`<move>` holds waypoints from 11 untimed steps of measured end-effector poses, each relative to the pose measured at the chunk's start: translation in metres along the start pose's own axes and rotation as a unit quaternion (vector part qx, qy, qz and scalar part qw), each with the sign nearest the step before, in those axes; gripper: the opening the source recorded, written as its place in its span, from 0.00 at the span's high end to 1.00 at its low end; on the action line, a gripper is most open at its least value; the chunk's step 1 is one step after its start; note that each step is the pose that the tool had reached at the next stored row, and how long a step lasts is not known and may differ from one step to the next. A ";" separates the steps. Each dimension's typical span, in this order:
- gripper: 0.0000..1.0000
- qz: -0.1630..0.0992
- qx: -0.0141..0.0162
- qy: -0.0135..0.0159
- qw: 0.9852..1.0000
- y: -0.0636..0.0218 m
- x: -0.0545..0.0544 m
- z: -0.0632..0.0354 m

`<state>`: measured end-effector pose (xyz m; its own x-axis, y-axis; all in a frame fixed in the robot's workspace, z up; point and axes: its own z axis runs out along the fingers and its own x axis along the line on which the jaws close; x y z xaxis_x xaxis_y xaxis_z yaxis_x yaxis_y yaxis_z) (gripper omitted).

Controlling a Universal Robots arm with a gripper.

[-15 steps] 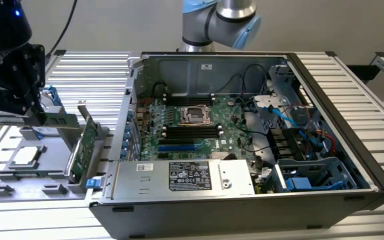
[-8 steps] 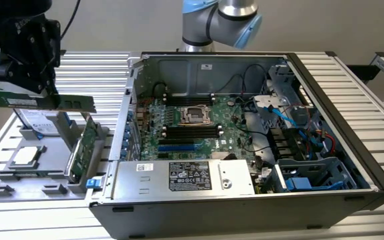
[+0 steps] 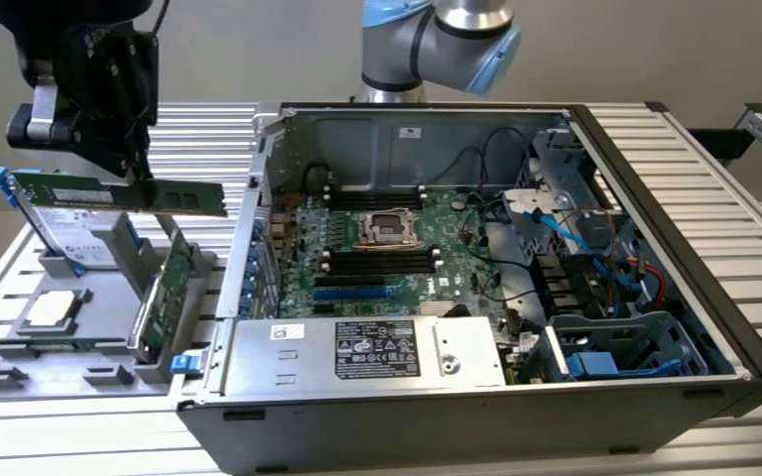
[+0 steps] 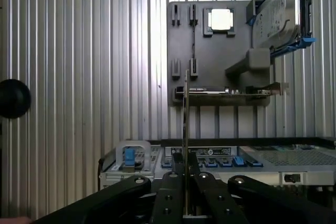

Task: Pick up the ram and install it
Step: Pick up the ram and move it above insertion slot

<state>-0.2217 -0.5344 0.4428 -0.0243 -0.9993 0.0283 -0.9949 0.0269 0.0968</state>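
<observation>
Currently, your gripper [image 3: 140, 188] is pinching the ram [image 3: 76, 190] between its black, flat-sided fingers [image 4: 172, 184], which are pressed onto the board's two faces. In the exterior view you'll find the stick at about ten o'clock: a long, thin green strip held level on its edge, with a pale label on one half and dark chips on the other. In the wrist view you see the same stick edge-on as a fine line between the jointed black linkages.

Below the stick, at about eight o'clock, lies the matte grey fixture tray [image 3: 116, 248] with raised slotted blocks. On it you have a silver square processor chip [image 3: 53, 309], a metallic hard drive [image 3: 70, 226] leaning in blue plastic rails, and a taller green expansion card [image 3: 170, 288] standing upright.

At three o'clock from the tray sits the open computer case [image 3: 738, 327], sheet-metal walls around a green motherboard [image 3: 454, 263]. Its dark memory slots [image 3: 378, 260] run in parallel rows, well apart from the ram. Everything rests on a ribbed aluminium table [image 3: 63, 436].
</observation>
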 end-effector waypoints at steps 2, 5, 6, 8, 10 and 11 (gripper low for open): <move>0.86 0.000 0.004 0.000 1.000 -0.0025 -0.002 -0.0003; 0.86 0.000 0.010 -0.001 1.000 -0.0065 -0.005 -0.0007; 0.86 0.000 0.012 -0.001 1.000 -0.0080 -0.006 -0.0010; 0.86 0.000 0.016 -0.001 1.000 -0.0111 -0.009 -0.0013; 0.86 0.000 0.019 -0.001 1.000 -0.0145 -0.013 -0.0017; 0.86 0.000 0.020 -0.001 1.000 -0.0161 -0.015 -0.0019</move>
<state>-0.2051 -0.5199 0.4426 -0.0253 -0.9993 0.0259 -0.9980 0.0268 0.0565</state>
